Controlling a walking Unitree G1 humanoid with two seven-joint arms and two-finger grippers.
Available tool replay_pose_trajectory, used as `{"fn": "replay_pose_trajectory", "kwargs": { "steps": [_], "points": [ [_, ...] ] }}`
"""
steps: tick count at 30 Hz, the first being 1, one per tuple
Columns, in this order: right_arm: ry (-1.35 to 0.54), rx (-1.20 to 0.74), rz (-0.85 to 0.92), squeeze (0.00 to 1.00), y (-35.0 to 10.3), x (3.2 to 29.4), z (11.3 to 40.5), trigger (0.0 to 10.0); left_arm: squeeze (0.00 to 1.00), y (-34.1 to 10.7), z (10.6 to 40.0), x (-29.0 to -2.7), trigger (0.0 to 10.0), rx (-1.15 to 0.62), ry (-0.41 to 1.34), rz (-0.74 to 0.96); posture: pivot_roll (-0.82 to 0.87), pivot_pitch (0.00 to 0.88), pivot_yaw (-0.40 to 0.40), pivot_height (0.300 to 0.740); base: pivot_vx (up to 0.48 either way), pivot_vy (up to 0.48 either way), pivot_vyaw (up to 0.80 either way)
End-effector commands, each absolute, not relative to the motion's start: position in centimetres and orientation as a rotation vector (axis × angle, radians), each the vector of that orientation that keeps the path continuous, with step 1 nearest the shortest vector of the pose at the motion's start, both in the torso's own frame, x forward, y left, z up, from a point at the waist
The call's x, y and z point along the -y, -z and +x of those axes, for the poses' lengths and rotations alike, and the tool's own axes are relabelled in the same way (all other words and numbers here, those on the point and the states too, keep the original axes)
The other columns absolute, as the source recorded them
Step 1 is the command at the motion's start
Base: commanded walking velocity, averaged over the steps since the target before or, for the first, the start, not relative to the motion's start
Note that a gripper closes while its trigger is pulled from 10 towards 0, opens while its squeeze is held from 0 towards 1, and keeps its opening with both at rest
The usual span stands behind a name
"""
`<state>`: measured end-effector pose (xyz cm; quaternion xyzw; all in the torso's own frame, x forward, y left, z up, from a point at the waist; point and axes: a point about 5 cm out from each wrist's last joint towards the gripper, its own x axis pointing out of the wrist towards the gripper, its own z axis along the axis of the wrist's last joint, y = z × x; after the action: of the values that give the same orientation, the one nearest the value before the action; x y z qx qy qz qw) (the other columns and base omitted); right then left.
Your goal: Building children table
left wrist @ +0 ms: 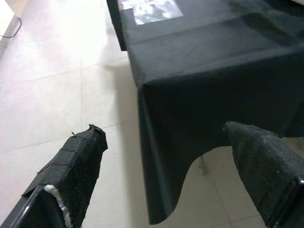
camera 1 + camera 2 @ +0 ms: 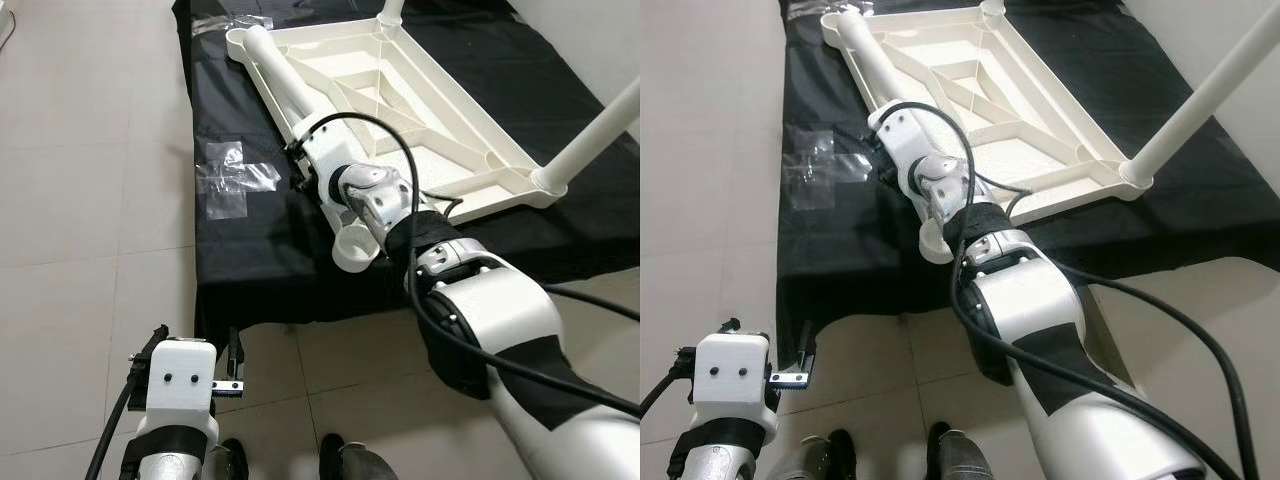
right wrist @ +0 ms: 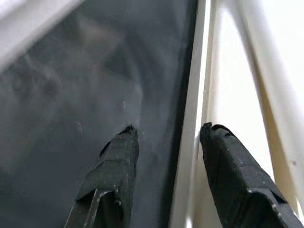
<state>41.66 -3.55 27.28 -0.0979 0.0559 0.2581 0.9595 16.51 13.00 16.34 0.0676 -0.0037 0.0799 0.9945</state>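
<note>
A white children's table top [image 2: 440, 110] lies upside down on a black cloth [image 2: 260, 250]. Two white legs stand in its corners, one at the near right [image 2: 590, 140] and one at the far side [image 2: 390, 10]. A third white leg [image 2: 275, 70] lies loose along the top's left rim. My right gripper [image 2: 297, 165] reaches down over that lying leg; its fingers [image 3: 118, 156] stand open, one over the cloth and one against a white rim [image 3: 192, 118]. My left gripper [image 2: 195, 345] hangs open, low in front of the cloth's near edge [image 1: 166, 142].
Strips of clear tape are stuck on the cloth left of the lying leg, with another [image 2: 235, 22] at the far end. The cloth's front edge drapes down to a light tiled floor [image 2: 80, 200]. A person's feet [image 2: 330, 460] stand just before it.
</note>
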Motion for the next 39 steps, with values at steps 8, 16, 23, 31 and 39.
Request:
{"fn": "replay_pose_trajectory", "kwargs": {
  "steps": [8,16,23,31,39],
  "points": [
    [-0.679,0.099,0.129,0.0,-31.0,3.5,41.3,10.0,0.0,-17.4,17.1,-12.0,10.0,0.042,-0.133,0.077,0.01,0.292,-0.122,0.74,0.0,0.0,0.0],
    [-0.617,0.36,0.203,0.0,-32.4,5.2,40.8,10.0,0.0,-19.3,18.1,-13.0,10.0,0.142,-0.196,0.1,0.02,0.257,-0.109,0.74,0.031,0.0,0.0],
    [-0.626,0.474,0.152,0.0,-32.3,4.3,39.8,10.0,0.0,-20.2,19.0,-13.8,10.0,0.194,-0.215,0.127,0.03,0.217,-0.097,0.74,0.297,0.0,0.51],
    [-0.579,0.477,0.196,0.0,-33.0,5.0,40.1,10.0,0.0,-20.5,19.4,-14.0,10.0,0.205,-0.206,0.147,0.03,0.199,-0.093,0.74,0.383,0.0,0.0],
    [-0.573,0.486,0.18,0.0,-32.8,5.3,40.1,10.0,0.0,-20.6,19.7,-14.3,10.0,0.202,-0.222,0.126,0.03,0.193,-0.094,0.74,0.349,0.0,0.0]
  ]
}}
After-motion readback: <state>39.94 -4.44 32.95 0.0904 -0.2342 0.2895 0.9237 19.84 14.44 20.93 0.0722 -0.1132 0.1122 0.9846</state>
